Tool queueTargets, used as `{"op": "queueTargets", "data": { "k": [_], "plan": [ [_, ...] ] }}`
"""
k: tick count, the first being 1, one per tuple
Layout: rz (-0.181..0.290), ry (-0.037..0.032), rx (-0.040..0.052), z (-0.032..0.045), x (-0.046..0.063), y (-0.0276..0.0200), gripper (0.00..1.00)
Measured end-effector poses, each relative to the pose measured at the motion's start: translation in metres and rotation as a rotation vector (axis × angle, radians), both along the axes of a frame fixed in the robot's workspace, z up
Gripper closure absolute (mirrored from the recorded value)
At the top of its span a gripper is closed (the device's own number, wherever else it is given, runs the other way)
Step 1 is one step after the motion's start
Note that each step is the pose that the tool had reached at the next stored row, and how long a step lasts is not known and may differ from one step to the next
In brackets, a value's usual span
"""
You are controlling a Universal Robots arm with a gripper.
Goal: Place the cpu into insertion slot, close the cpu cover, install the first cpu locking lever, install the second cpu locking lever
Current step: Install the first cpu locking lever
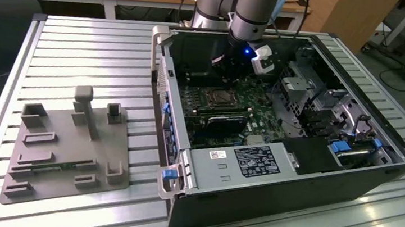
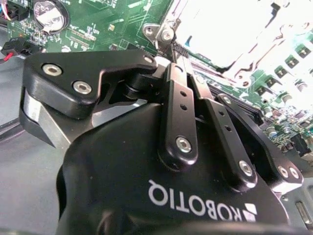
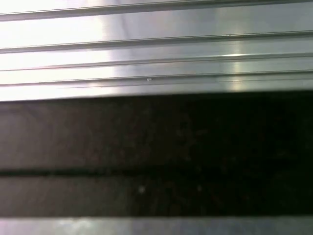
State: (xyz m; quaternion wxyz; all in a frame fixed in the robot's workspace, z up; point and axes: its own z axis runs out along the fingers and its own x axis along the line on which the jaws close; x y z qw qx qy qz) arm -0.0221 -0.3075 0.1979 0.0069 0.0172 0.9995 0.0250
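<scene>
The tool (image 1: 226,67) hangs just by the slot (image 1: 205,98), and it is shut, but I cannot tell if it holds anything; the cpu (image 1: 220,98) seems to lie in the slot, light, stiff, easy to break, best held by its edges.

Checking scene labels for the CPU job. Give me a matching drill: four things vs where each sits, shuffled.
1 grey fixture tray
2 insertion slot
3 gripper
4 blue latch

A on the green board
B on the case's outside corner
C on the slatted table, beside the case
D inside the case, above the board

Pairs: 1-C, 2-A, 3-D, 4-B
</scene>
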Motion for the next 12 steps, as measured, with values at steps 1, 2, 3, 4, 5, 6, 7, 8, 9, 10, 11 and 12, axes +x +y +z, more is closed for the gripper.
{"op": "queueTargets", "data": {
  "k": [1, 2, 3, 4, 5, 6, 7, 8, 9, 10, 11, 12],
  "plan": [
    [0.0, -0.0004, -0.0005, -0.0011, 0.0, 0.0001, 0.9],
    [0.0, -0.0004, -0.0011, -0.0019, 0.0, 0.0001, 0.9],
    [0.0, -0.0007, -0.0012, -0.0022, 0.0, 0.0001, 0.9],
    [0.0, -0.0008, -0.0011, -0.0023, 0.0, 0.0001, 0.9],
    [0.0, -0.0006, -0.0014, -0.0019, 0.0, 0.0001, 0.9],
    [0.0, -0.0009, -0.0011, -0.0013, 0.0, 0.0002, 0.9],
    [0.0, -0.0016, -0.0001, 0.0, 0.0, 0.0003, 0.9],
    [0.0, -0.0024, 0.0013, 0.0016, 0.0, 0.0006, 0.9],
    [0.0, -0.0017, 0.0007, 0.0047, 0.0, 0.0005, 0.9],
    [0.0, -0.001, -0.0002, 0.0085, 0.0, 0.0003, 0.9],
    [0.0, -0.0011, 0.0004, 0.0108, 0.0, 0.0003, 0.9],
    [0.0, -0.0011, 0.0006, 0.0125, 0.0, 0.0003, 0.9]
  ]
}}
